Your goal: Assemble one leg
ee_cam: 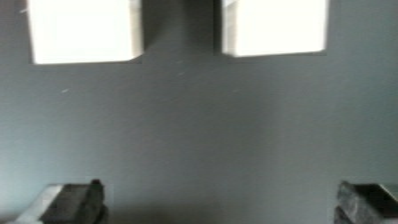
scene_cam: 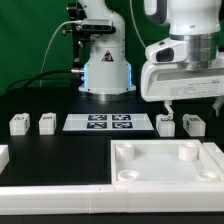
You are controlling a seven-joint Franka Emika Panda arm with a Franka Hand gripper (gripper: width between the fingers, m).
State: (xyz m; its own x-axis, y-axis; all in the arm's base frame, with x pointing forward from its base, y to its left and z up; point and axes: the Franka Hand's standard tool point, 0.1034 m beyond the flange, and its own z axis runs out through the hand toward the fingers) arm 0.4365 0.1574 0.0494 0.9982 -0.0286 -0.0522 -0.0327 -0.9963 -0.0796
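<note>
Four small white legs stand in a row on the black table. Two are at the exterior view's left (scene_cam: pixel 18 124) (scene_cam: pixel 46 123) and two at its right (scene_cam: pixel 165 124) (scene_cam: pixel 194 124). My gripper (scene_cam: pixel 177 106) hangs just short of the right pair, touching neither. In the wrist view the gripper (ee_cam: pixel 221 205) is open and empty, with dark fingertips (ee_cam: pixel 71 203) wide apart over bare table. The two right legs (ee_cam: pixel 86 30) (ee_cam: pixel 276 27) lie ahead of the fingers, side by side. The large white square panel (scene_cam: pixel 130 172) with corner sockets lies in front.
The marker board (scene_cam: pixel 110 123) lies flat between the two pairs of legs. The robot base (scene_cam: pixel 105 65) stands behind it with cables at the exterior view's left. A white rail (scene_cam: pixel 55 196) runs along the table's front edge, and a white piece (scene_cam: pixel 3 155) shows at the left edge.
</note>
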